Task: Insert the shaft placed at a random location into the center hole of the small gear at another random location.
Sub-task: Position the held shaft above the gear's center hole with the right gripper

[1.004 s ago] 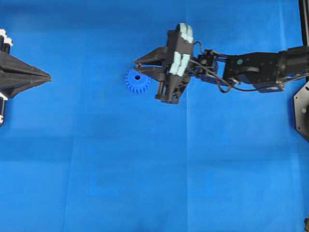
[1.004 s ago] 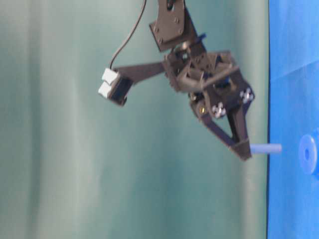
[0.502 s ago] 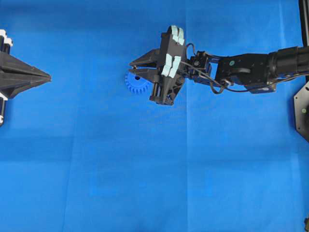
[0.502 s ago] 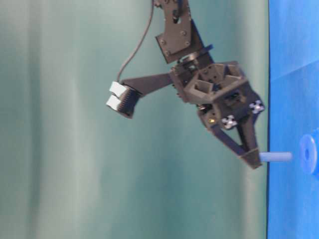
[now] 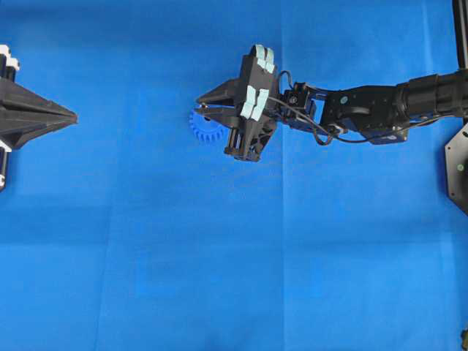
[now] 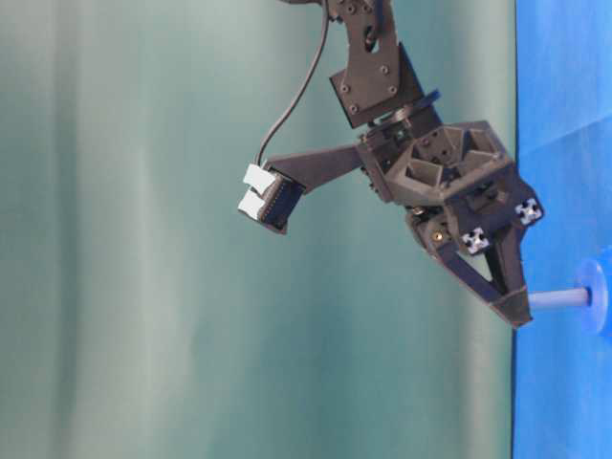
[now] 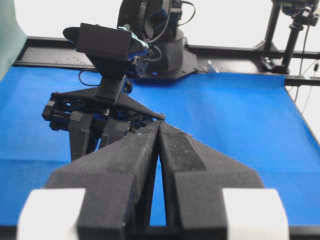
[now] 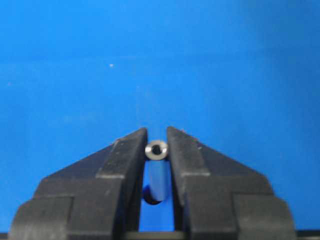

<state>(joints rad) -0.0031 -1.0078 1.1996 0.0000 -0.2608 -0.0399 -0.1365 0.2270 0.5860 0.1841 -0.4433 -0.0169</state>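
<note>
1. The shaft (image 8: pixel 156 150) is seen clamped between the fingertips of the right gripper (image 8: pixel 157 146); in the right wrist view its ringed end face is turned to the camera, and its length below is largely walled in by the two dark fingers.
2. In the table-level view the shaft (image 6: pixel 557 299) is shown reaching from the right gripper (image 6: pixel 517 313) to the small gear (image 6: pixel 600 296), with its far end at the gear's face. The gear is cut off by the frame edge there.
3. The center hole cannot be made out in any view, so how far the shaft has entered cannot be told.
4. From overhead, the small gear (image 5: pixel 205 130) is partly covered by the right gripper (image 5: pixel 201 106); much of its lower face and teeth are exposed on the blue cloth (image 5: pixel 219 256). The shaft is hidden in that view.
5. The left gripper (image 5: pixel 73 117) is cut off at the left edge of the overhead view, well apart from the gear. In the left wrist view its fingers (image 7: pixel 135 160) are pressed tip to tip, with nothing seen between them (image 7: pixel 158 127).
</note>
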